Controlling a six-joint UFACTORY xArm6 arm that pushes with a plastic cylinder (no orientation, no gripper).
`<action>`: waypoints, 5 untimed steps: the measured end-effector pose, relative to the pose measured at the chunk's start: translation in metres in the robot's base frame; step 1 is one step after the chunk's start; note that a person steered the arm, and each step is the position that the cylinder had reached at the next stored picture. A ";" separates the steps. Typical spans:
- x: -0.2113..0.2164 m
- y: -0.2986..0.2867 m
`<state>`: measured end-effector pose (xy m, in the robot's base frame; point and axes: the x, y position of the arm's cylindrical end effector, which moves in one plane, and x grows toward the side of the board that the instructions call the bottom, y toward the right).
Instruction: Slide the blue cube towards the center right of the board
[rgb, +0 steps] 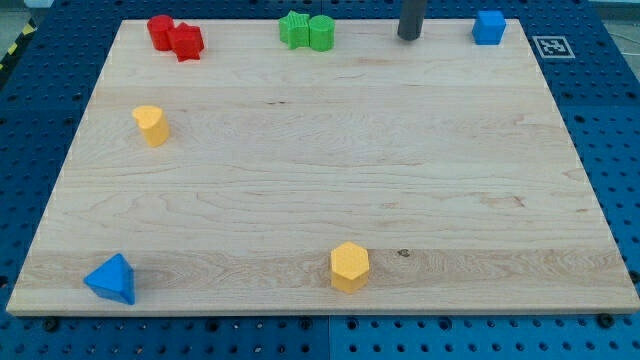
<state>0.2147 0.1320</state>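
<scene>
The end effector is a straight dark rod with nothing to open or close and nothing held; my tip (408, 37) is seen resting near the board's top edge, right of the middle. From there the blue cube (488, 27) lies toward the view's right and very slightly toward the top, near but clearly apart from the tip, with bare wood between them. This sideways offset is judged to be the relation on which the coming move depends: the centre right of the board lies below the cube in the view, so a push from the tip's present side would only drive the cube along the top edge toward the right border. The tip would probably have to be brought round to the cube's upper side first, where very little board is left. The cube sits squarely, with no long axis to speak of. Only the rod's lower part is shown, upright and entering from the view's top; the arm above it is out of frame. Further out on the bench (320, 200), two green blocks (306, 31) are found touching each other left of the tip, two red blocks (175, 37) at the top left, a yellow block (151, 125) on the left side, a yellow hexagonal block (350, 266) near the bottom edge, and a blue triangular block (111, 279) in the bottom left corner.
</scene>
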 end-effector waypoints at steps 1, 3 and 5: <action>-0.022 0.013; -0.024 0.020; 0.073 0.070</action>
<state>0.2875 0.2017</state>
